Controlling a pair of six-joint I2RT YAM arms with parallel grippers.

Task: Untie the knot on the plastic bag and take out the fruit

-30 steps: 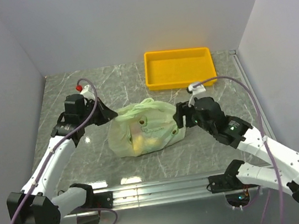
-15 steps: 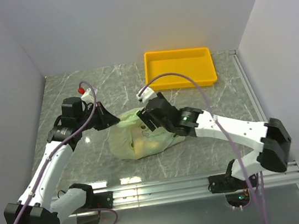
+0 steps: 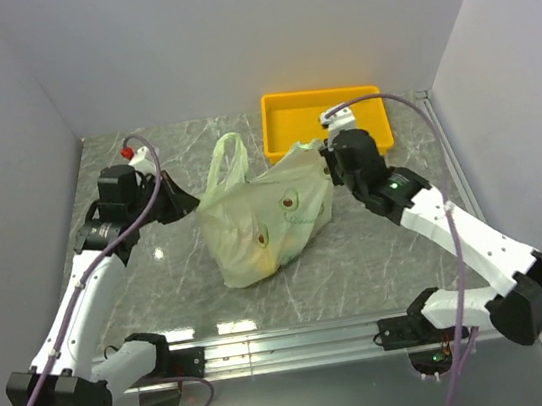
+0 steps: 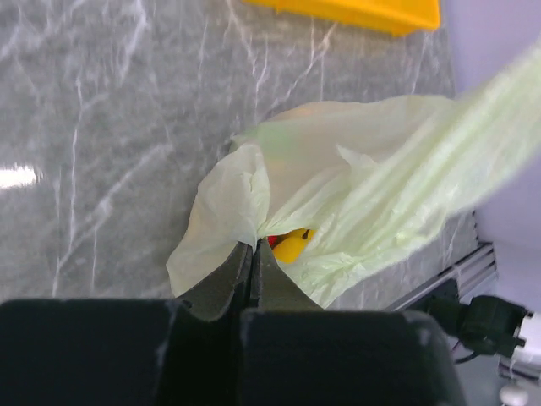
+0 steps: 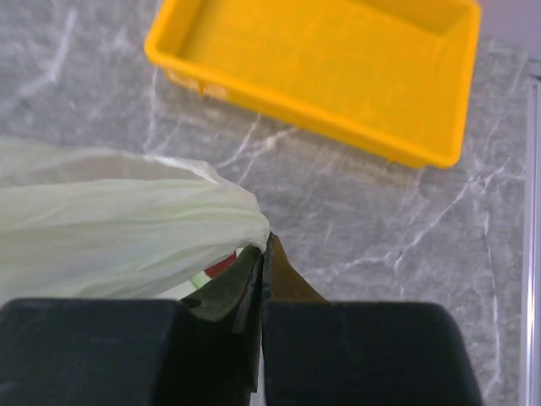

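The left gripper (image 4: pixel 252 250) has its jaws pressed together on a fold of the plastic bag (image 4: pixel 355 161), with the film pinched at the tips. The right gripper (image 5: pixel 264 244) is likewise clamped on a bunched corner of the same bag. The bag hangs stretched between the two pairs of jaws, its lower body resting on the marble table (image 3: pixel 161 279). One handle loop (image 3: pixel 228 164) stands upright, nearer the left jaws than the right. Just beyond the left jaws, through a gap in the film, yellow fruit (image 4: pixel 292 246) shows. A red piece (image 5: pixel 221 266) shows just beside the right jaws, under the film. The yellow tray (image 5: pixel 321 68) lies beyond the right jaws, apart from the pinched corner.
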